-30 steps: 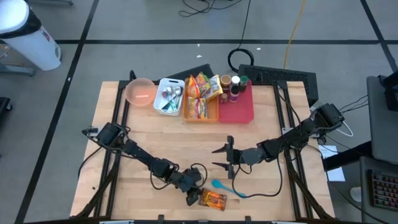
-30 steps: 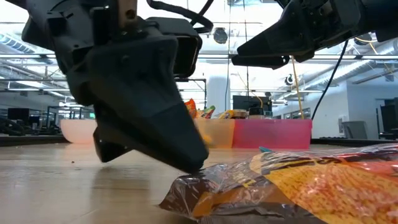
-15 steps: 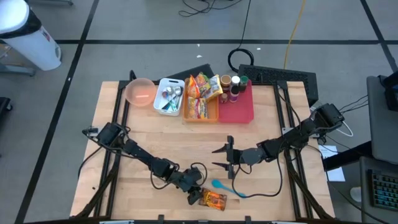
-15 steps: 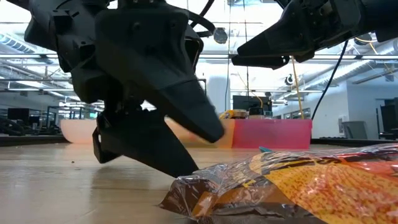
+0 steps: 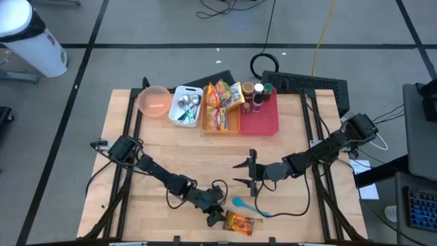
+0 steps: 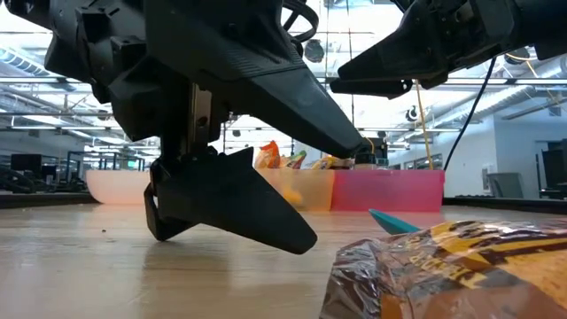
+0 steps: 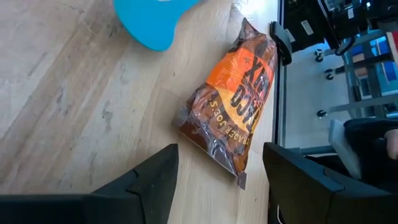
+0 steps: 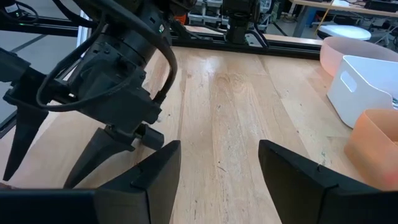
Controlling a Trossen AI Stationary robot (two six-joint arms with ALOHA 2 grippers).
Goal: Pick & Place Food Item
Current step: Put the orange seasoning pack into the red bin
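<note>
The snack bag (image 5: pixel 238 223) is lying flat on the wooden table (image 5: pixel 164 147) near its front edge, free of any grip. Its crinkled, glossy orange-and-brown wrapper is facing upward, printed side showing, just beside a blue spoon (image 5: pixel 247 206).

The snack bag (image 6: pixel 452 270) runs off the low view's edge; its lettering (image 7: pixel 239 93) reads only partly.

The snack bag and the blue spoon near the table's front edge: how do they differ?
The snack bag is crinkled, shiny, orange and brown with print; the spoon is smooth, plain blue. The bag is broad and lies nearer the table's front edge; the spoon is slim and lies just behind it. Both lie flat on the table, not gripped.
</note>
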